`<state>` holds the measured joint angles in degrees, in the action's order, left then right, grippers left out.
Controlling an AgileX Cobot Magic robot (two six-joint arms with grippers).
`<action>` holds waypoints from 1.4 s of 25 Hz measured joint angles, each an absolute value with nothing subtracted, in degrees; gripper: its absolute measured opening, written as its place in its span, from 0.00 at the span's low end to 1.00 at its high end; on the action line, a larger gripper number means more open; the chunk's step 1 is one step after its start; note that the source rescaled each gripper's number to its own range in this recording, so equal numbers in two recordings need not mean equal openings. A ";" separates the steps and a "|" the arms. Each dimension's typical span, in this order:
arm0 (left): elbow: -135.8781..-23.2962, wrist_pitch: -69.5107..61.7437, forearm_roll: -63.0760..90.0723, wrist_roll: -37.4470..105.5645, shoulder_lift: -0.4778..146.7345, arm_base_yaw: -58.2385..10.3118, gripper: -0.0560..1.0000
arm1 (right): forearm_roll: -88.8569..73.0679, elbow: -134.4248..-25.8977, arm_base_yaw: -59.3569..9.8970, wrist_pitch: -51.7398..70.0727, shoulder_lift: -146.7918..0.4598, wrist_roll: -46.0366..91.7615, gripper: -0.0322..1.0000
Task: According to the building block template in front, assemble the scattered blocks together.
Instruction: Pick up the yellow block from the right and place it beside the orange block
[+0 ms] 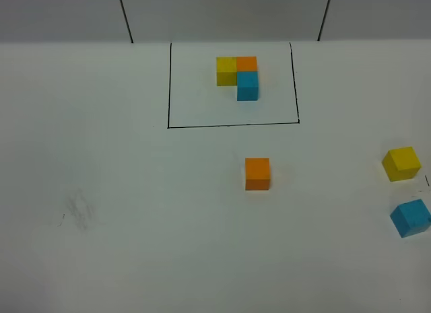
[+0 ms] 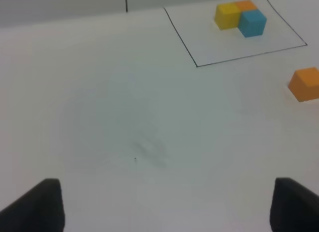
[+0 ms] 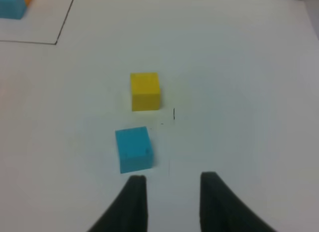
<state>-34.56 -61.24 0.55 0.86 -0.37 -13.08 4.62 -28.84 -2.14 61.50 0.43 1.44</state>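
Observation:
The building block template (image 1: pixel 239 74) is an L of yellow, orange and blue cubes inside a black drawn rectangle (image 1: pixel 232 125) at the far middle of the white table. It also shows in the left wrist view (image 2: pixel 240 16). The loose orange cube (image 1: pixel 257 174) sits just in front of the frame and shows in the left wrist view (image 2: pixel 306 84). The loose yellow cube (image 1: pixel 402 163) and sky blue cube (image 1: pixel 411 217) sit at the right edge. My right gripper (image 3: pixel 172 184) is open and empty just in front of the blue cube (image 3: pixel 133 149) and the yellow cube (image 3: pixel 145 91). My left gripper (image 2: pixel 167 207) is wide open and empty over bare table.
The white table (image 1: pixel 135 205) has a faint grey smudge (image 1: pixel 77 212) at the left. Two black lines run up the back wall (image 1: pixel 124 17). Neither arm shows in the exterior high view.

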 joint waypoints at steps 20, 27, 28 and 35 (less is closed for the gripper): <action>-28.98 -61.13 0.00 -0.85 -0.37 -13.08 0.57 | 4.62 -28.84 -2.14 61.50 0.43 1.44 0.03; -28.98 -61.13 0.00 -0.85 -0.37 -10.90 0.52 | 4.62 -28.84 -2.14 61.50 0.43 1.44 0.03; -28.98 -61.13 0.00 -0.85 -0.37 -9.88 0.52 | 4.62 -28.84 -2.14 61.50 0.43 1.44 0.03; -28.98 -61.13 0.00 -0.85 -0.37 -6.36 0.52 | 4.62 -28.84 -2.14 61.50 0.43 1.44 0.03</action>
